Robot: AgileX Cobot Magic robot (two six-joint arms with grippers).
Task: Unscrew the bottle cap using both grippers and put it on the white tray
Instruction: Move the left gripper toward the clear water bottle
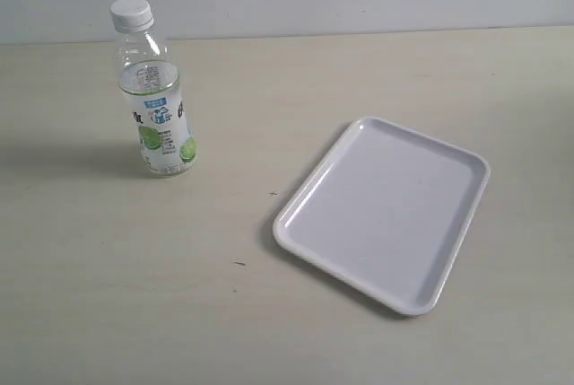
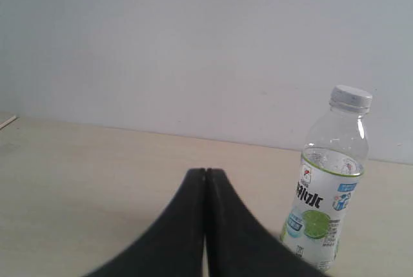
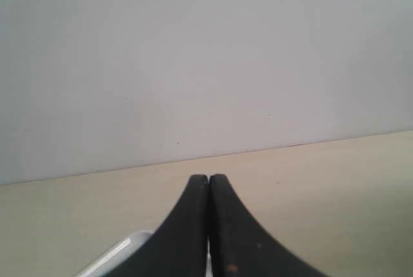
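You're right at the start here. The bottle [image 1: 157,102] stands upright on the surface [image 1: 224,313], well apart from the white tray [image 1: 386,214], off its left side, and the bottle cap [image 1: 132,13] sits on its neck, with no sign of loosening. The tray holds nothing. Your left gripper [image 2: 205,172] has its fingers pressed together, empty, facing the bottle. Your right gripper [image 3: 208,177] matches it, held level high above the table. By my read everything's left: steady the bottle, twist the cap off, carry it over.
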